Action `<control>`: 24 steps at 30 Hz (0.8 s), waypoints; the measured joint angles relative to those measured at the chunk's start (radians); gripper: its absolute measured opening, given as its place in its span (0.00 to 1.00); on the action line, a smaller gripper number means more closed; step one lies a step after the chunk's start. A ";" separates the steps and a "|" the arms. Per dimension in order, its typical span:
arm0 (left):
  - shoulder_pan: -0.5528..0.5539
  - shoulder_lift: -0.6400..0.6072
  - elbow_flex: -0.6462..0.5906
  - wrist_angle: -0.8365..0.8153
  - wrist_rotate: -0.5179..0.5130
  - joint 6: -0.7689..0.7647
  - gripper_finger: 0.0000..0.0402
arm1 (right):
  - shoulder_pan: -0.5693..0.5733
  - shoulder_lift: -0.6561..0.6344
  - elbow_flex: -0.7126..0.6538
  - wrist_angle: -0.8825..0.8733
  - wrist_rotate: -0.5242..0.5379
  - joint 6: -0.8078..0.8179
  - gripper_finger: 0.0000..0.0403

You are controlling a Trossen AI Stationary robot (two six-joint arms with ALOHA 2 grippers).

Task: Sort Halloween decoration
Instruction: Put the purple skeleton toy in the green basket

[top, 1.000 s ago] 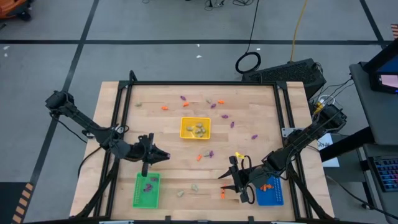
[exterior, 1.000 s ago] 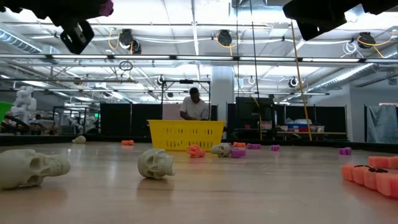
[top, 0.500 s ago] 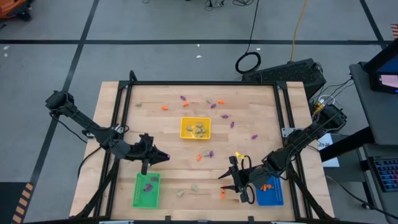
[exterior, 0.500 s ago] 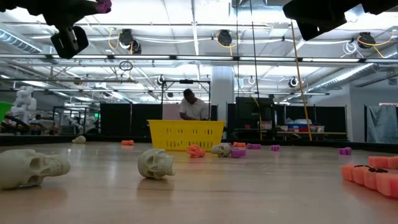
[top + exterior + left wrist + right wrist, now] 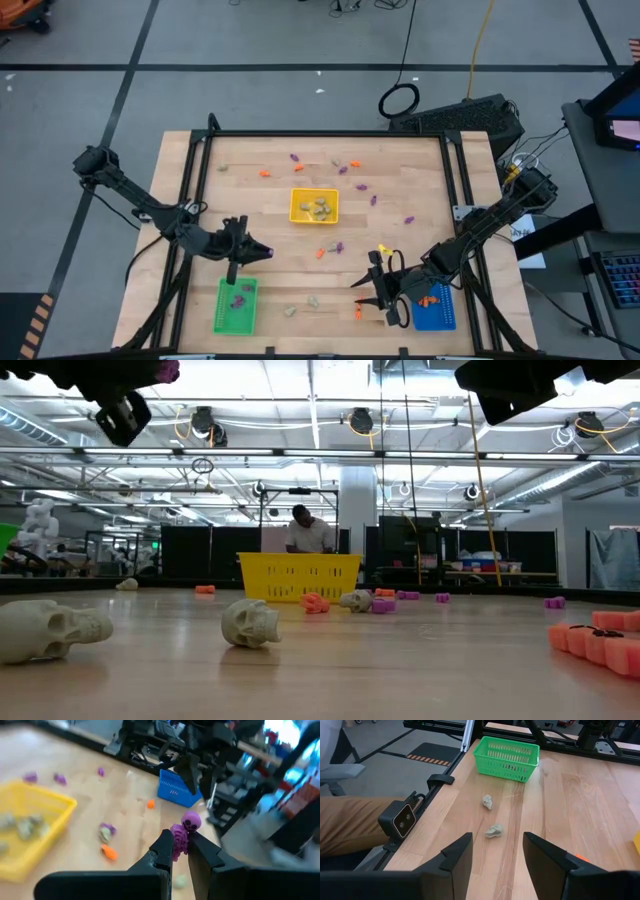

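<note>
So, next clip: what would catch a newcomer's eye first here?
Probably the purple skeleton figure pinched in the left gripper, held above the table near the green tray. Next, the three bright trays: the yellow tray mid-table with pale skulls in it, the green one at the near left, the blue tray at the near right beside the open, empty right gripper. Orange, purple and pale trinkets lie scattered across the wood.

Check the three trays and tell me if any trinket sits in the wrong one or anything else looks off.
Nothing stands out. The yellow tray holds only pale pieces, the green tray purple ones, the blue tray orange ones. Unsorted trinkets lie scattered on the table. The left gripper holds a purple skeleton; the right gripper is open, empty.
</note>
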 joint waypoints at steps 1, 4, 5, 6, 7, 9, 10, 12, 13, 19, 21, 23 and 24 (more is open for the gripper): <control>0.000 0.000 0.000 0.000 0.000 0.056 0.08 | 0.000 0.000 0.000 0.000 0.000 0.000 0.40; 0.000 0.000 0.000 0.000 0.000 0.193 0.08 | 0.000 0.000 0.000 0.000 0.000 0.000 0.40; 0.000 0.000 0.000 0.000 0.000 0.229 0.08 | 0.000 0.000 0.000 0.000 0.000 0.000 0.40; 0.000 0.000 0.000 0.000 0.000 0.262 0.08 | 0.000 0.000 0.000 0.000 0.000 0.000 0.40; 0.000 0.000 0.000 0.002 -0.001 0.291 0.08 | 0.000 0.000 0.000 0.000 0.000 0.000 0.40; 0.000 0.000 0.000 0.011 -0.019 0.338 0.08 | 0.000 0.000 0.000 0.000 0.000 0.000 0.40; 0.000 -0.001 0.000 0.012 -0.025 0.356 0.08 | 0.000 0.000 0.000 0.000 0.000 0.000 0.40; 0.000 0.000 0.000 0.010 -0.026 0.399 0.08 | 0.000 0.000 0.000 0.000 0.000 -0.001 0.40; 0.000 0.000 0.000 0.010 -0.026 0.416 0.08 | 0.000 0.000 0.000 0.000 0.000 -0.002 0.40; 0.000 -0.002 0.015 -0.009 -0.023 0.424 0.08 | 0.000 0.000 0.000 0.000 0.000 -0.001 0.40; 0.000 -0.004 0.046 -0.060 0.023 0.419 0.08 | 0.000 0.000 0.000 -0.001 0.000 -0.001 0.40; -0.006 -0.003 0.086 -0.184 0.101 0.415 0.08 | 0.000 0.000 0.000 -0.001 0.000 -0.001 0.40; -0.011 -0.002 0.113 -0.255 0.126 0.395 0.08 | 0.000 0.000 0.000 -0.001 0.000 -0.001 0.40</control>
